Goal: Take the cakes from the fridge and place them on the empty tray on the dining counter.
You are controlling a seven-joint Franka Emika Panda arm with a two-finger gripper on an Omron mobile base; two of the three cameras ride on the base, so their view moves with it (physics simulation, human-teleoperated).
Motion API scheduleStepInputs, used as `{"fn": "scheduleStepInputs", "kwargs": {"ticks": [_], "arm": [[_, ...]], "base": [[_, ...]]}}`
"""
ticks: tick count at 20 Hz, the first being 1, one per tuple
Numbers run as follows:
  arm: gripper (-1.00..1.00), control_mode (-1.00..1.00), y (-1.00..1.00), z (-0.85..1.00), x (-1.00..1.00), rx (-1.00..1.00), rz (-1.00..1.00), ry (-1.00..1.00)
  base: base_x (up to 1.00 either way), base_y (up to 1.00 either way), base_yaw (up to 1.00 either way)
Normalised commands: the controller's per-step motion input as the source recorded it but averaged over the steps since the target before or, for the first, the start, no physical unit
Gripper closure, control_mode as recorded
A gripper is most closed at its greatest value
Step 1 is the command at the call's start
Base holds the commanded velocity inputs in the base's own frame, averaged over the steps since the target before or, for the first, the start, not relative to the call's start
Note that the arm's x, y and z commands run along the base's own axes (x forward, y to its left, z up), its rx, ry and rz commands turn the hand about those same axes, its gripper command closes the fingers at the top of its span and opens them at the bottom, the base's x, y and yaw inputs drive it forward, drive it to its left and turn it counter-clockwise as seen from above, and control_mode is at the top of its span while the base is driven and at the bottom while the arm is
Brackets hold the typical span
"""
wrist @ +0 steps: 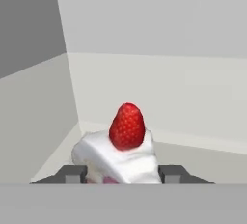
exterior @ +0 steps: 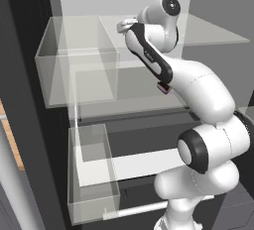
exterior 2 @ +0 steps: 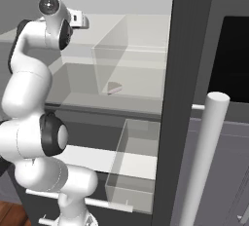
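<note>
We see the white arm reaching into the open fridge (exterior: 30,140), whose dark grey wall stands at the left of the left base view and whose white interior shows behind the arm. In the hand view the white cake (wrist: 118,158) with a red strawberry (wrist: 127,125) on top lies directly in front of the camera, on the pale shelf (wrist: 43,136), close to the corner where the shelf floor meets the back wall and a side wall. The two dark fingertips (wrist: 73,174) of the gripper (wrist: 123,175) stand one on each side of the slice, very near its flanks. We cannot tell from this view if they already press the cake or only frame it, because the lower part of the slice is hidden.

In the right base view a small brown wedge (exterior 2: 115,88), the other cake, lies on the shelf below the top one, outside a clear bin (exterior 2: 131,59) and seen through its wall. A second clear bin (exterior 2: 133,171) hangs lower, at the front of the fridge. In the left base view two similar clear bins (exterior: 74,70) stand one above the other on the left side.
</note>
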Motion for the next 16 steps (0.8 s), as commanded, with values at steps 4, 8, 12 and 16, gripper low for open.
{"fn": "scheduleStepInputs", "kwargs": {"ticks": [4,8,12,16], "arm": [[1.00,-1.00,0.03,-0.09,-0.06,0.00,0.00,0.01],[1.00,-1.00,-0.01,0.08,-0.67,0.00,0.00,-0.24],[1.00,-1.00,-0.13,0.17,-1.00,0.00,0.00,-0.34],[1.00,-1.00,-0.28,0.35,-1.00,0.00,0.00,-0.20]], "base": [[0.00,0.00,0.00],[0.00,0.00,0.00],[0.00,0.00,0.00],[0.00,0.00,0.00]]}}
